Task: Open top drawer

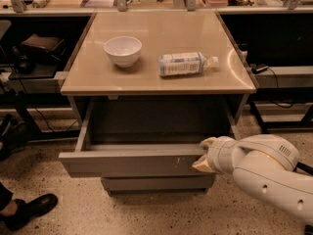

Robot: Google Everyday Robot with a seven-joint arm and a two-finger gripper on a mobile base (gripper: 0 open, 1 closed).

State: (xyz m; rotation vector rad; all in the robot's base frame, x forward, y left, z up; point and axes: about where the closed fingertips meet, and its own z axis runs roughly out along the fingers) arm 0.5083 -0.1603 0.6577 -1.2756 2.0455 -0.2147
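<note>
The wide grey handleless top drawer (132, 163) is standing partly pulled out under the beige cabinet top (161, 77), with its interior showing. The white arm's gripper (203, 155) is sitting at the front's right end, its pale fingers (200, 166) seemingly pinching that edge, there being no handle. The speckled floor (146, 209) in front is offering room for further travel. A black shoe (29, 207) is lying well to the left.

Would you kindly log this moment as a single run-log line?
state: wide grey handleless top drawer pulled out | end effector: at drawer front's right end | also: white bowl, plastic bottle lying down
</note>
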